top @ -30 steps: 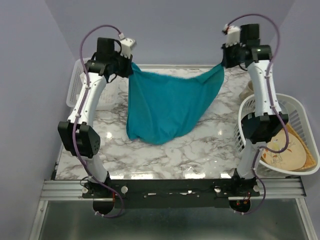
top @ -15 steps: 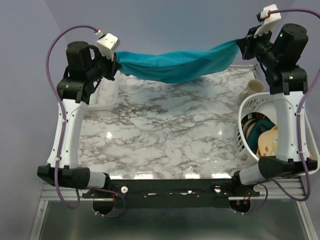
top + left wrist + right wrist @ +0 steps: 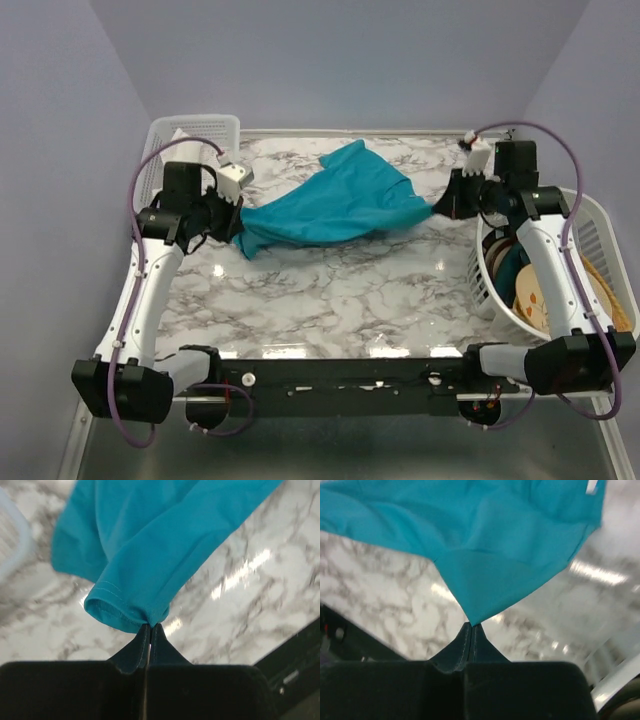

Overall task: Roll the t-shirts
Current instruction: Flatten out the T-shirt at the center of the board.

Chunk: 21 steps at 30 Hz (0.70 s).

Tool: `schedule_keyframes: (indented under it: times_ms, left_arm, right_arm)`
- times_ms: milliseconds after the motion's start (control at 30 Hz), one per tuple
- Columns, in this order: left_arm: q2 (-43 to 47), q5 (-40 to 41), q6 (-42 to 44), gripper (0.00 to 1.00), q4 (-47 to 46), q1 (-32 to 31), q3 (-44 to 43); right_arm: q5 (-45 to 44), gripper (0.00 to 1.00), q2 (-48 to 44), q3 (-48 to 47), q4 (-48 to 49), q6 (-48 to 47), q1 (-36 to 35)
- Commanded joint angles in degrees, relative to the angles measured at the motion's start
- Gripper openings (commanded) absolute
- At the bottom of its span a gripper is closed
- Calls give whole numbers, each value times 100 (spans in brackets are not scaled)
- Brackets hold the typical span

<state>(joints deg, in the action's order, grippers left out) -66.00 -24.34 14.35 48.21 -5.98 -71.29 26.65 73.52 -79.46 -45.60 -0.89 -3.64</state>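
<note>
Left gripper (image 3: 150, 628): jaws pinched together on a stitched hem of the plain teal-blue thin-fabric t-shirt (image 3: 330, 205).
Right gripper (image 3: 471, 626): likewise clamped on a corner of the cloth.
Location: strung between both grippers, low over the white-and-grey marbled tabletop (image 3: 330, 300).
Handling, judged: light, limp, creases readily. Best taken at hems or corners and kept taut.

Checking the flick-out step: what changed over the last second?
The left gripper and right gripper swung up, then came down and nearer. The thin teal-blue short-sleeved t-shirt, hanging between them before, still hangs there, now low over the marble-patterned table. Unchanged: both stay shut on its edges; the white plastic basket at right hasn't moved.
</note>
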Motion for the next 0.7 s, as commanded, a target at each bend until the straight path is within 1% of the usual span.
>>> schedule_keyframes:
  times_ms: [0,33,67,100,133,167,200,233,267,300,333,367,400,467,500,533,567,600,633,667]
  left_arm:
    - [1068,-125,1121,0,1866,18,650]
    - [1245,-106,1236,0,1911,18,703]
    - [1404,-80,1324,1,1921,18,800]
    - [1658,-80,1394,9,1773,18,853]
    - [1773,-62,1421,45,1589,18,923]
    - [1853,-54,1369,60,1352,18,1141]
    - [1897,-27,1212,70,1054,18,1248]
    - [1837,-45,923,78,441,18,1344]
    - [1740,-114,790,79,192,9,1467]
    - [1409,-211,676,79,-20,-8,1486]
    - [1179,-238,544,81,-361,-43,1460]
    - [951,-134,160,84,-486,-96,1355]
    - [487,-89,25,84,-601,-114,1319]
    - [36,-88,-134,77,-707,-132,1293]
    - [-183,-123,-204,72,-777,-167,1328]
    - [-603,-159,-196,61,-821,-184,1345]
    - [-807,-203,-213,53,-856,-211,1380]
    - [-1192,-229,-257,45,-900,-254,1372]
    - [-1327,-264,-283,25,-1014,-281,1372]
    - [-1398,-264,-310,17,-1128,-290,1415]
  right_arm:
    - [736,0,-856,888,-1951,-262,12]
    - [623,5,-1004,801,-2039,-324,12]
    - [613,13,-1006,679,-2101,-472,21]
    - [743,36,-954,390,-2136,-770,12]
    - [797,47,-840,240,-2102,-877,12]
    - [824,52,-534,64,-2032,-930,12]
    - [780,56,-288,-86,-1753,-896,21]
    - [754,56,-42,-409,-1585,-835,21]
    - [745,56,570,-578,-1427,-773,12]
    - [823,59,898,-745,-1190,-808,12]
    - [832,59,1232,-1164,-1127,-869,12]
    - [754,59,1601,-1307,-1074,-922,12]
    - [466,59,2109,-1387,-769,-992,4]
    - [236,59,2639,-1702,-590,-1246,-31]
    - [26,58,3190,-1843,-590,-1622,-101]
    - [-106,56,3448,-1993,-625,-1799,-137]
    - [-230,55,3668,-2316,-660,-1975,-172]
    - [-501,52,3931,-2450,-712,-2255,-268]
    - [-643,51,4316,-2608,-739,-2354,-312]
    - [-740,50,4503,-2705,-731,-2407,-348]
